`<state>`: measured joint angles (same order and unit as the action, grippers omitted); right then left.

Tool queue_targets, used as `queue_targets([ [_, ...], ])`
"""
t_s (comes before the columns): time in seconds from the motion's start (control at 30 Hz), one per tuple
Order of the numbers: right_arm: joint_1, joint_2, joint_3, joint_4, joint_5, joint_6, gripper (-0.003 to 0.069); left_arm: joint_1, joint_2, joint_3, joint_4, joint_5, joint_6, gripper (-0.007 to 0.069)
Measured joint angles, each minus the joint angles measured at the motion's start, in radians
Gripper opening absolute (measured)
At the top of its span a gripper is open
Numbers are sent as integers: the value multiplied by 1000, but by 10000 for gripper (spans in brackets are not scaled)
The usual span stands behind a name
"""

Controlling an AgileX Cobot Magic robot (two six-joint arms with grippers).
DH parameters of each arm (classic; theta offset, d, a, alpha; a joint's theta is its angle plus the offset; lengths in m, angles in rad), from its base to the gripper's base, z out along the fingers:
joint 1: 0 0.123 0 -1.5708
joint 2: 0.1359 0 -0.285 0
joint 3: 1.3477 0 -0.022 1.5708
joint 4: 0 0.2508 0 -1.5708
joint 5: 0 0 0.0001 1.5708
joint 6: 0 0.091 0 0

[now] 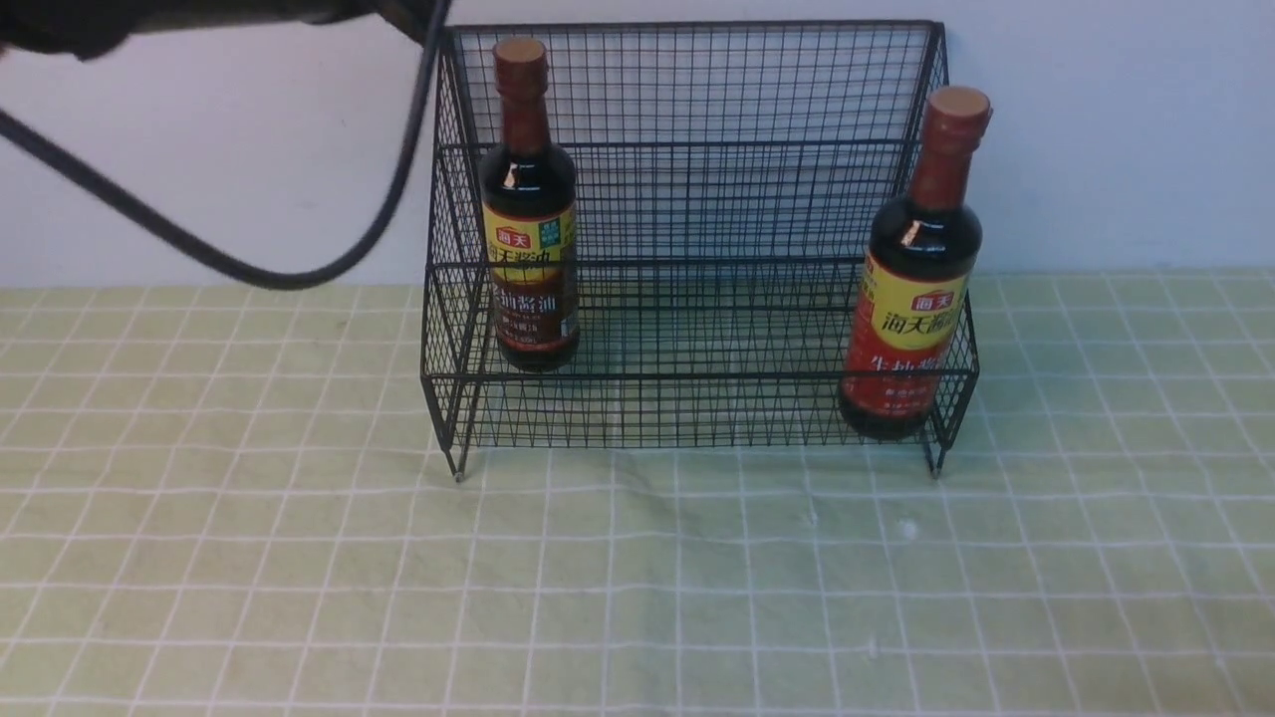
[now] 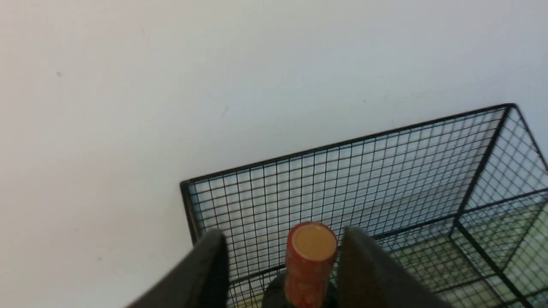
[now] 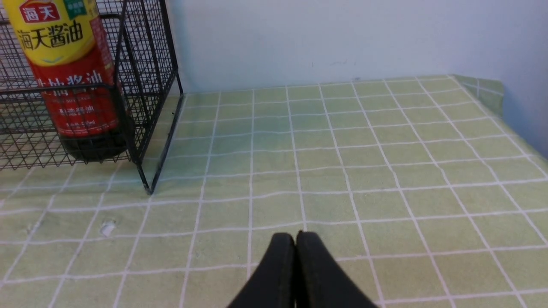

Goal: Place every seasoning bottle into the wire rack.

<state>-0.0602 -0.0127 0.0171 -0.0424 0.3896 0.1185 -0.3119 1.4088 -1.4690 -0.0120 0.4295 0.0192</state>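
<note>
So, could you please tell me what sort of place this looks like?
Probably a mock kitchen counter: a green checked tablecloth against a plain wall, a black wire rack, and soy-sauce bottles.

The black wire rack (image 1: pixel 697 249) at centre frame holds two dark bottles with reddish-brown caps, the brown-labelled bottle (image 1: pixel 529 214) and the red-labelled bottle (image 1: pixel 914 279), both yellow-topped, on a pale green, white-gridded bench (image 1: pixel 637 578).

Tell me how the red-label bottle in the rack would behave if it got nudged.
The red-label bottle is tall and narrow on a small base, so it would probably tip rather than slide. Its dark fill reaches the shoulder, so it is likely heavy. The rack wall beside it might catch a sideways fall.
</note>
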Motion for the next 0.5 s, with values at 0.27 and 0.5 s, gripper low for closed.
queue_targets([
  [0.27,0,0,0,0,0,0,-14,0,-223,55,46,242,0,3],
  [0.5,0,0,0,0,0,0,-14,0,-484,325,52,278,-53,-7],
])
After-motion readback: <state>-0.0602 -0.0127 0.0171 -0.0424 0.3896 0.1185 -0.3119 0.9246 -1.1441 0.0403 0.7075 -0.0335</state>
